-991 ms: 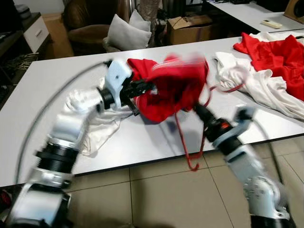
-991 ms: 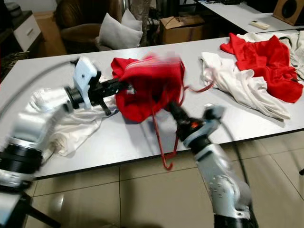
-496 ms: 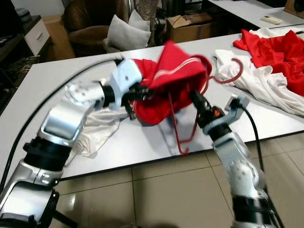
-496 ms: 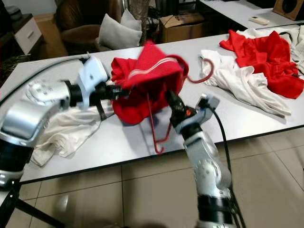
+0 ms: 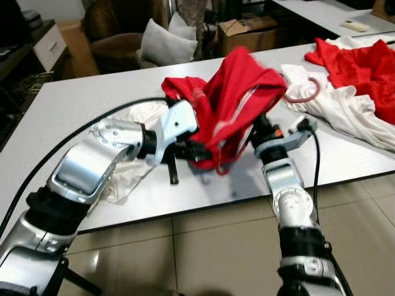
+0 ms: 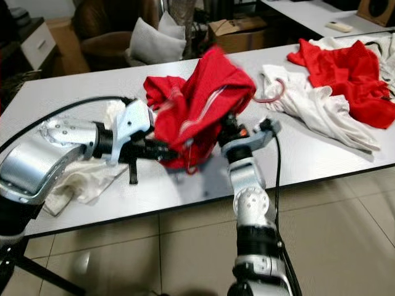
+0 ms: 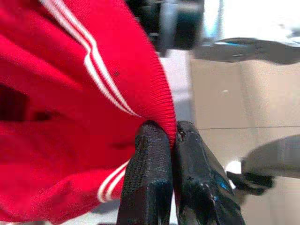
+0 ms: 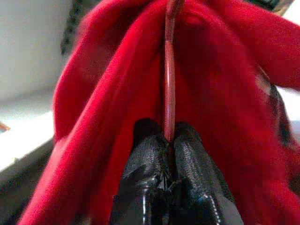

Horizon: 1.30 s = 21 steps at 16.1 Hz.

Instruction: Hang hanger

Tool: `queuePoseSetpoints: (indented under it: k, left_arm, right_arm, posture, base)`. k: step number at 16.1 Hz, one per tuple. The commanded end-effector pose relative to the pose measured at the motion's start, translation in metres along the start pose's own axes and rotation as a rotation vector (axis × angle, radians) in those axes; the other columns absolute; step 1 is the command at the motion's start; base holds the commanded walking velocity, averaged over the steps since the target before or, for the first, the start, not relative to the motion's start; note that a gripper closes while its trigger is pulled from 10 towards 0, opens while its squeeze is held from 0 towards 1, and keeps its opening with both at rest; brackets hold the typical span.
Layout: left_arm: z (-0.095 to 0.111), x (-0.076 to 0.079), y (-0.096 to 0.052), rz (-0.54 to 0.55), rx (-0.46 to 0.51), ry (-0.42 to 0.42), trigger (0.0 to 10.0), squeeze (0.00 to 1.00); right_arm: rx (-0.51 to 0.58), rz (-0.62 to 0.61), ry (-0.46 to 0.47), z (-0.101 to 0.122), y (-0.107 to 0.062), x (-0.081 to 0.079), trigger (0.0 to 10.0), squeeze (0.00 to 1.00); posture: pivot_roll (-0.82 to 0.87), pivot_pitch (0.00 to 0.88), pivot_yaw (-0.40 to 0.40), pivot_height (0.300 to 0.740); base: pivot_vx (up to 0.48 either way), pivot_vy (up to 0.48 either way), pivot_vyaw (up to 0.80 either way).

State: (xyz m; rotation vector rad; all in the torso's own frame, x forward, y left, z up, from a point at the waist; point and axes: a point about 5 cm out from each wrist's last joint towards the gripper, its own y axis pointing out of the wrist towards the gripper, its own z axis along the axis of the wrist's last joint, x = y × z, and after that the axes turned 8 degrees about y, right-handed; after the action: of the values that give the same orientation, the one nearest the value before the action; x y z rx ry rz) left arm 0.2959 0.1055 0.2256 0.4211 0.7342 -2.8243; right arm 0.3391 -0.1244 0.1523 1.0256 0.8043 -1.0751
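Note:
A red garment (image 5: 237, 98) with white stripes hangs bunched over the table (image 5: 74, 105) between my two arms. My left gripper (image 7: 172, 140) is shut on its ribbed hem, low at the garment's near side (image 5: 199, 152). My right gripper (image 8: 168, 136) is shut on the thin red wire of the hanger (image 8: 168, 70), its fingers reaching up under the cloth (image 5: 254, 125). The hanger's hook (image 5: 304, 94) sticks out to the right, over a white garment. The rest of the hanger is hidden inside the red cloth, except its curled lower end.
A crumpled white cloth (image 5: 120, 179) lies under my left arm. A white garment (image 5: 336, 108) and another red one (image 5: 364, 61) lie on the table's right. Behind the table stand a cardboard box (image 5: 247, 31) and a cushioned armchair (image 5: 163, 43). Tiled floor (image 5: 216, 253) lies below the front edge.
The red garment has been drawn down over the hanger, whose lower end still shows below the cloth. My left gripper pulled the hem down toward the table's front; my right gripper rose under the cloth.

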Motion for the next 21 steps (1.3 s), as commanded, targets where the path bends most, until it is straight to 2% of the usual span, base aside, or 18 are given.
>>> queuePoseSetpoints:
  k: [1,2,3,5,6,10,11,12,13,14,16,18,19,21]
  left_arm:
    - [0.001,0.007,-0.001,-0.056,0.007,-0.015,0.0,0.0]
    - [0.004,0.009,0.0,-0.08,0.035,-0.027,0.0,0.0]
    - [0.011,0.012,-0.001,-0.106,0.08,-0.052,0.0,0.0]
    - [0.022,0.017,-0.004,-0.174,0.147,-0.079,0.0,0.0]
    - [0.032,0.021,-0.007,-0.23,0.211,-0.121,0.0,0.0]
    - [0.036,0.022,-0.009,-0.246,0.237,-0.17,0.0,0.0]
    - [0.039,0.024,-0.01,-0.265,0.249,-0.181,0.0,0.0]
    - [0.043,0.018,-0.009,-0.212,0.285,-0.205,0.0,0.0]
    - [0.048,0.011,-0.01,-0.177,0.32,-0.236,0.0,0.0]
    - [0.047,0.009,-0.011,-0.166,0.31,-0.233,0.0,0.0]
    - [0.028,-0.001,-0.004,-0.022,0.166,-0.176,0.0,0.0]
    - [0.019,-0.004,-0.001,0.025,0.116,-0.18,0.0,0.0]
    - [0.015,0.002,0.002,-0.01,0.094,-0.18,0.0,0.0]
    - [0.014,0.005,0.004,-0.027,0.099,-0.183,0.0,0.0]
  right_arm:
    - [0.057,0.033,0.091,-0.007,0.011,-0.015,10.0,0.0]
    - [0.047,0.036,0.062,-0.009,0.011,-0.015,10.0,0.0]
    - [0.014,0.05,-0.043,-0.015,0.011,-0.017,10.0,0.0]
    - [0.006,0.056,-0.079,-0.019,0.011,-0.017,10.0,0.0]
    - [0.014,0.051,-0.072,-0.018,0.011,-0.015,10.0,0.0]
    - [0.005,0.052,-0.065,-0.019,0.014,-0.017,10.0,0.0]
    - [-0.027,0.042,-0.074,-0.022,0.015,-0.017,10.0,0.0]
    - [-0.069,0.051,-0.137,-0.027,0.015,-0.018,10.0,0.0]
    - [-0.083,0.056,-0.15,-0.03,0.014,-0.018,10.0,0.0]
    - [-0.072,0.055,-0.112,-0.03,0.014,-0.018,10.0,0.0]
    - [0.008,0.086,0.13,-0.014,0.015,-0.027,10.0,0.0]
    - [0.048,0.114,0.234,-0.004,0.015,-0.031,10.0,0.0]
    - [0.071,0.104,0.28,0.001,0.017,-0.029,10.0,0.0]
    - [0.081,0.091,0.313,0.003,0.019,-0.027,10.0,0.0]
  posture:
    - [-0.03,0.0,0.134,0.74]
    - [-0.03,0.0,0.135,0.74]
    - [-0.03,0.0,0.135,0.74]
    - [-0.03,0.0,0.138,0.74]
    - [-0.03,0.0,0.139,0.74]
    - [-0.03,0.0,0.144,0.74]
    - [-0.03,0.0,0.147,0.74]
    - [-0.03,0.0,0.148,0.74]
    - [-0.03,0.0,0.147,0.74]
    - [-0.03,0.0,0.149,0.74]
    - [-0.03,0.0,0.149,0.74]
    - [-0.04,0.0,0.147,0.74]
    - [-0.04,0.0,0.145,0.74]
    - [-0.04,0.0,0.143,0.74]
  base:
    - [0.0,0.0,0.0]
    - [0.0,0.0,0.0]
    - [0.0,0.0,0.0]
    - [0.0,0.0,0.0]
    - [0.0,0.0,0.0]
    - [0.0,0.0,0.0]
    - [0.0,0.0,0.0]
    - [0.0,0.0,0.0]
    - [0.0,0.0,0.0]
    - [0.0,0.0,0.0]
    - [0.0,0.0,0.0]
    - [0.0,0.0,0.0]
    - [0.0,0.0,0.0]
    - [0.0,0.0,0.0]
